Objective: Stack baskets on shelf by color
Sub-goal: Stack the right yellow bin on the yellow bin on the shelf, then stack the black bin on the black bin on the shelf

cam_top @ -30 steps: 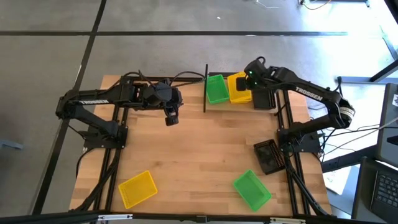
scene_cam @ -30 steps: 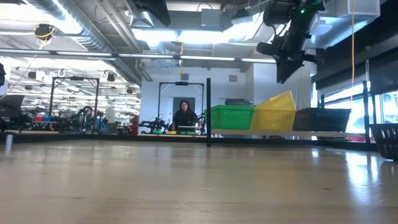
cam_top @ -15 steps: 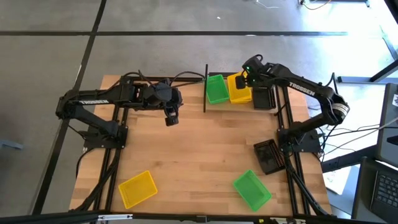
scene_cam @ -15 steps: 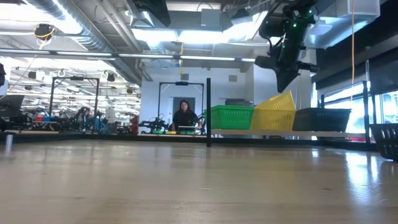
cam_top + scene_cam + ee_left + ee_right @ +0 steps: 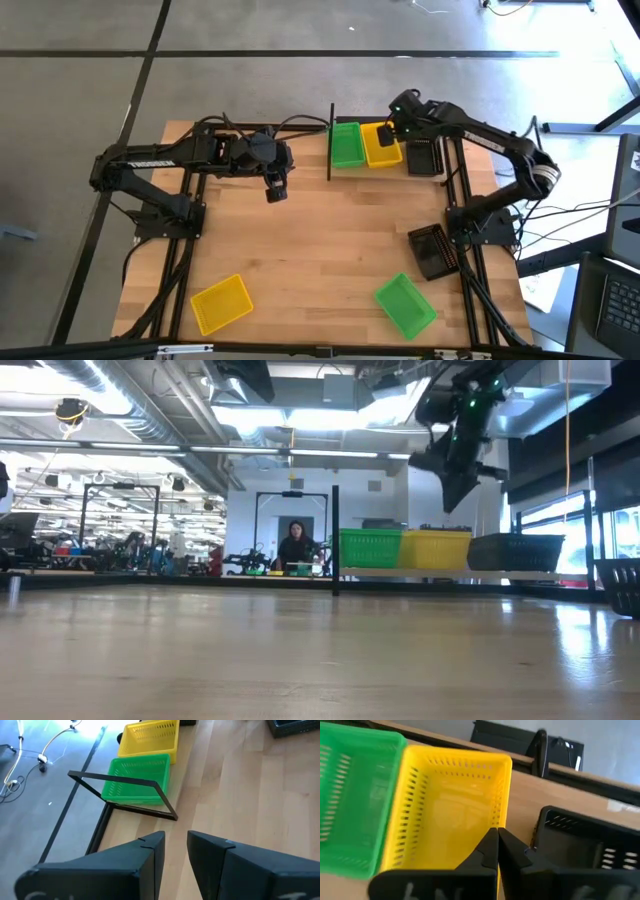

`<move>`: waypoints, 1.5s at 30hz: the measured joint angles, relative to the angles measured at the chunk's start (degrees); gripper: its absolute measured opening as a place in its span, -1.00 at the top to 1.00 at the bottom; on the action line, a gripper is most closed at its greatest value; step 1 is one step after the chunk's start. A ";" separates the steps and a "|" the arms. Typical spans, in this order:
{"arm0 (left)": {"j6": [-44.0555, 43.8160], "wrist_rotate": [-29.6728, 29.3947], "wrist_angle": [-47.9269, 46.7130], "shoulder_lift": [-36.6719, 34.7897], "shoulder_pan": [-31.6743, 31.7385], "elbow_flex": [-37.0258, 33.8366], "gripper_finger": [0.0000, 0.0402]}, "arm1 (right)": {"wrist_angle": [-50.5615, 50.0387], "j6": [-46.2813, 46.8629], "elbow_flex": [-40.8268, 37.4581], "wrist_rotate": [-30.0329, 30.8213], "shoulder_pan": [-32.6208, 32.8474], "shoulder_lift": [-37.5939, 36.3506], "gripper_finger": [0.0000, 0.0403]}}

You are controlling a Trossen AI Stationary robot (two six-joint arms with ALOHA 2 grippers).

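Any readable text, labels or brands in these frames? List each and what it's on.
No text here can be quoted with confidence.
Dark left arm: white lettering along its link in the high view, too small to read.
Left hand: pale marks on its housing at the picture's edge, cut off and unreadable.
Right hand: pale marks on its housing, also cut off and unreadable.
Nothing else shows any lettering, except the right arm's link in the high view.

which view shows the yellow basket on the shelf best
The right wrist view: the yellow basket fills it, its inside visible. The high view shows it small, the low view only its side, the left wrist view only far off.
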 joint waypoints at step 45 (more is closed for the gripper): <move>-5.40 12.71 -1.47 0.00 -4.70 0.00 0.63 | -23.79 62.10 -6.74 -15.75 62.42 -17.67 0.99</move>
